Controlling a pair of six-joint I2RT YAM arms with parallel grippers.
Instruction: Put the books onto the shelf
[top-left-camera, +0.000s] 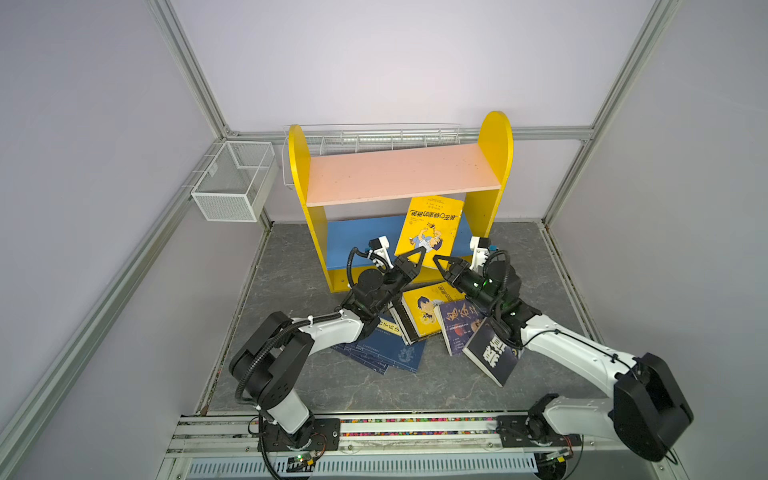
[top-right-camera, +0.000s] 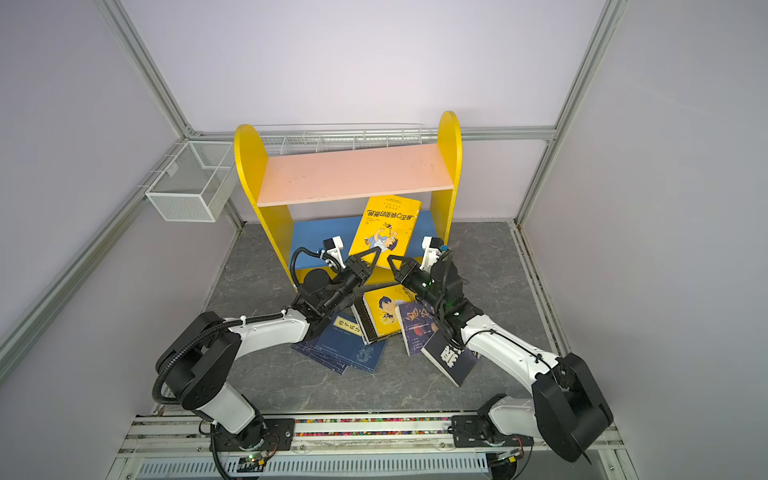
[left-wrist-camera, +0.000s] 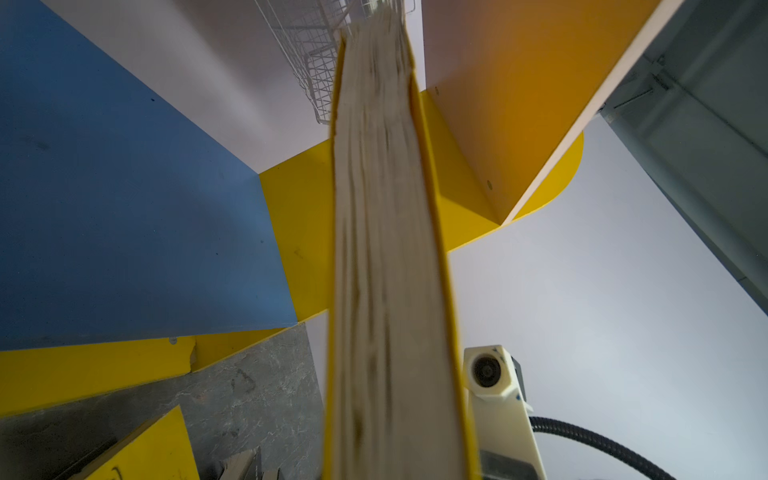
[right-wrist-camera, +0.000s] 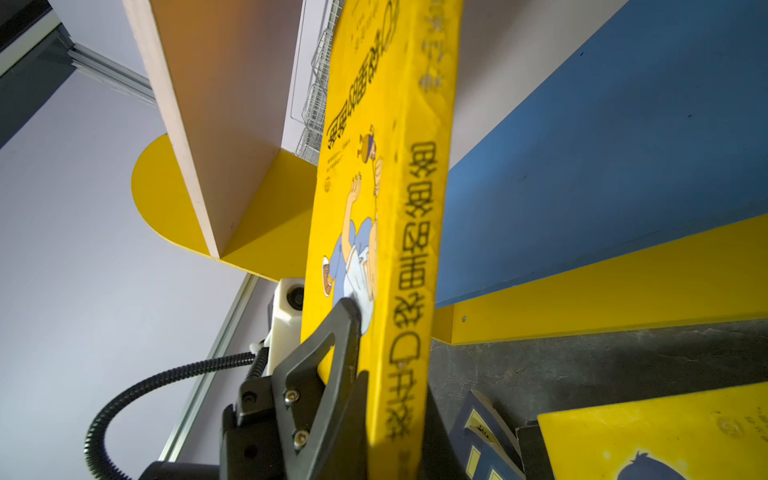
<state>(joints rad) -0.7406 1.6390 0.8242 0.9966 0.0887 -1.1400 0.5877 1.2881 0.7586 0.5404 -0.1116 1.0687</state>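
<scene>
Together, left pincer and right pincer clamped on yellow book, lower corners

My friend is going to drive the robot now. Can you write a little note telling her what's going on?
The left gripper is shut on the yellow book; the right gripper is shut on it too.
The book stands upright between them, at the lower opening of the shelf, in front of the blue board.
Done: no book seen shelved yet.
Left: set this one in, then the other books piled on the table.
</scene>
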